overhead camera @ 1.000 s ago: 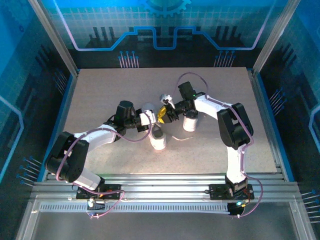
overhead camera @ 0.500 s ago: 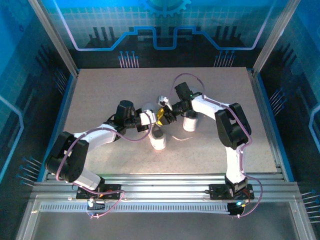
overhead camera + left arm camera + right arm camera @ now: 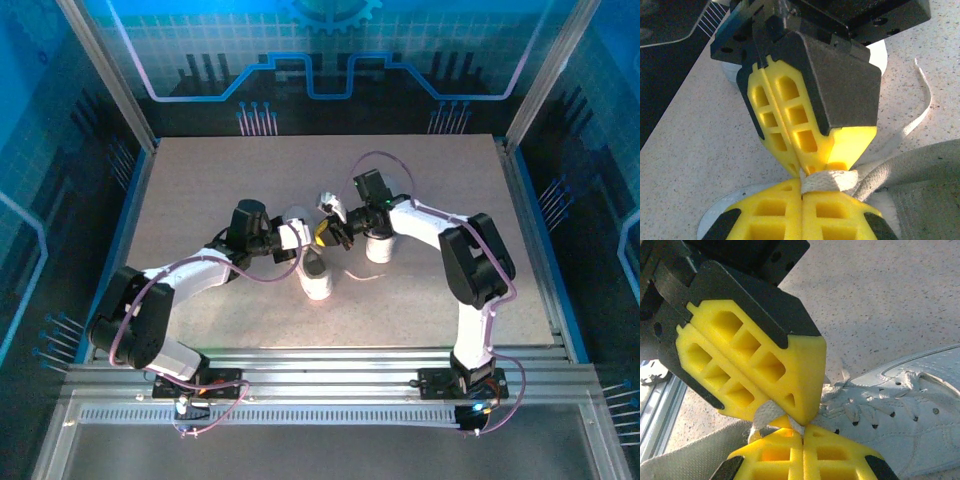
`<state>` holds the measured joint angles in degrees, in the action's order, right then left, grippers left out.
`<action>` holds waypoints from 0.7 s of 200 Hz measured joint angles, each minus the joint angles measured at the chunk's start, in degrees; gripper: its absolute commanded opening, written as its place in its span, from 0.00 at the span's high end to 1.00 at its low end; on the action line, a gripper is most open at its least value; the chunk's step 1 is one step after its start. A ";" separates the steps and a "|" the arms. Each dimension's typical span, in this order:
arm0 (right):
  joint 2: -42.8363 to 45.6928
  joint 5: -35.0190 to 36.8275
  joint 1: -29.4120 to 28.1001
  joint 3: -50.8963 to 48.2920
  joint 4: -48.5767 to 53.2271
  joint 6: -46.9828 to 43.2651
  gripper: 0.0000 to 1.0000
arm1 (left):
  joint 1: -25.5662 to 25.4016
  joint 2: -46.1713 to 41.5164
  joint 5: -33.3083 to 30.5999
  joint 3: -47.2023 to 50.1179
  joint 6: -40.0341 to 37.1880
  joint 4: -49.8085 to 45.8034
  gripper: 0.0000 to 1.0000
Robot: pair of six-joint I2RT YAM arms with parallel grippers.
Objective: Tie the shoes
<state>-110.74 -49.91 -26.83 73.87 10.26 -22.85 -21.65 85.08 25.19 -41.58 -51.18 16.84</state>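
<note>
Pinching is what both my grippers are doing. My left gripper (image 3: 313, 238) and my right gripper (image 3: 328, 228) meet tip to tip. Each has its yellow fingers (image 3: 790, 125) pressed together on the same bit of lace (image 3: 829, 181).

From above I see the whole table (image 3: 200, 190) and both arms. The near shoe (image 3: 317, 282) lies just under my two grippers, with its heel pointing at my bases. The other shoe (image 3: 379, 247) sits just beside it on the right, under my right arm. The lace shows as a thin curve on the table from up there.

My left wrist camera gets close. It shows the lace as a short flat band across the spot where the fingertips touch. It also shows a loose end (image 3: 921, 100) lying in a curve on the table. My right wrist camera shows the same pinch from the other side. It also shows the white top of a shoe with small holes, but I cannot tell which shoe that is.

Both shoes are in the middle of the table. Bare table lies all around them, and every edge is well apart from my grippers. Metal rails (image 3: 330, 362) run along the near edge.

My left arm lies low and reaches in from the left, elbow bent. My right arm bends more sharply and comes in from the right, over the other shoe.
</note>
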 measured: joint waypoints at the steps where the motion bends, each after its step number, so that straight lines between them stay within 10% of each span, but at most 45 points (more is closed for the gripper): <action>1: 0.07 0.02 0.00 -0.07 -0.11 0.07 1.00 | 0.00 -0.02 0.00 0.00 0.00 0.00 1.00; 63: 2.12 1.97 0.33 -4.04 -7.32 5.05 1.00 | 0.07 -1.55 -0.90 0.02 0.09 -1.42 0.67; 140: 2.73 1.95 0.70 -6.47 -14.43 11.61 1.00 | 4.26 -10.36 -2.60 2.97 6.01 -6.23 0.63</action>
<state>-108.01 -47.97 -26.13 67.40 -4.16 -11.25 -17.39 74.72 22.59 -38.61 -45.17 10.61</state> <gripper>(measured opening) 0.040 0.372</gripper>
